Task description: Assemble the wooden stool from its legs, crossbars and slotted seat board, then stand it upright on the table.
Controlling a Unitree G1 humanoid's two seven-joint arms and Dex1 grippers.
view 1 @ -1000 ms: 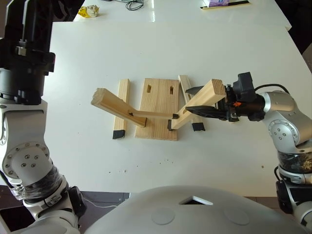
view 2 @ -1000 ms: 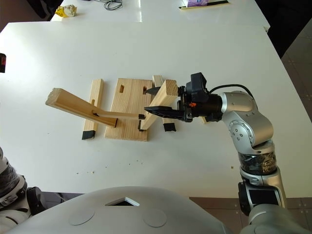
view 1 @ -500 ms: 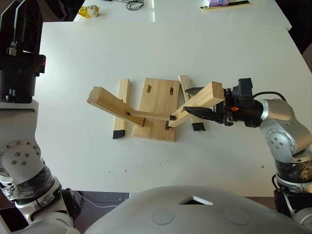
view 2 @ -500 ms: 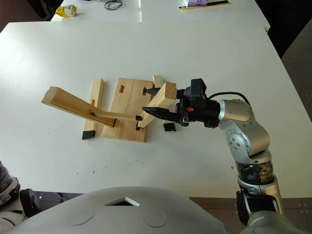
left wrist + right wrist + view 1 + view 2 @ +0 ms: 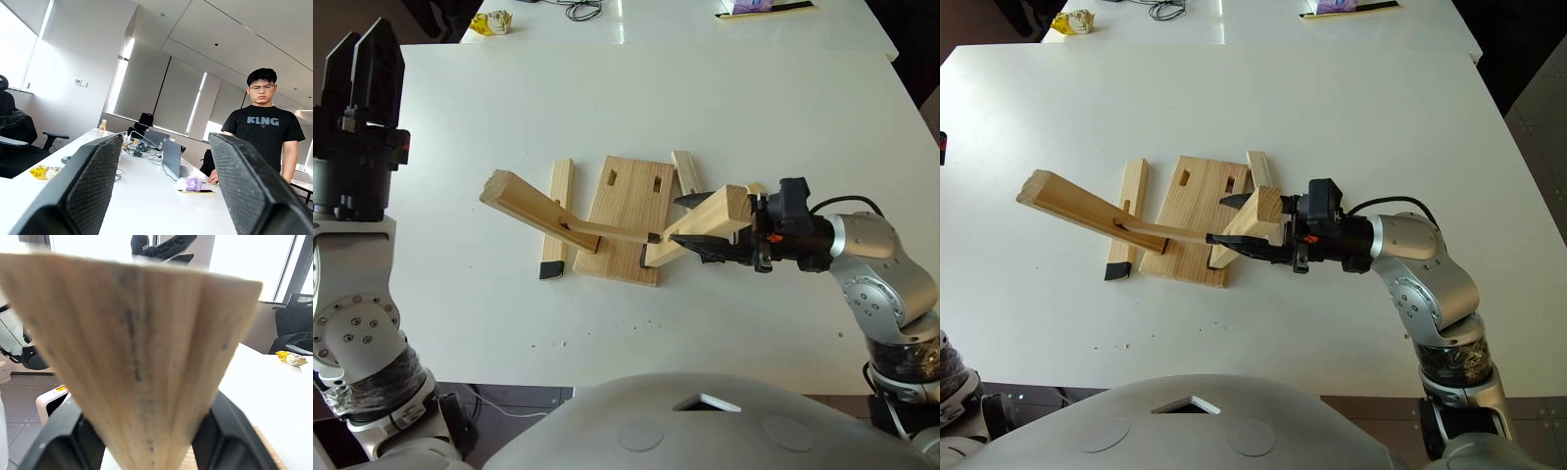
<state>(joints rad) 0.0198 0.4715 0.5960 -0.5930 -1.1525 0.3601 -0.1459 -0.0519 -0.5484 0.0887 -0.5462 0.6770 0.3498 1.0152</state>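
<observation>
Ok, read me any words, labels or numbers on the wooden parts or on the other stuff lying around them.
Seat board: bare wood, no text.
Loose leg: no text, just a black pad at one end.
Yellow packet at the far side: print too small to read.
Purple packet at the far side: too small to read.

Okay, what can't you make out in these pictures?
Right wrist view: the held leg, blurred against the lens, blocks most of the table.
Head views: whether the crossbar sits in that leg's slot is too small, shaded by the fingers of the right gripper.
Head views: the spare leg's near end is hidden behind the held leg.
</observation>
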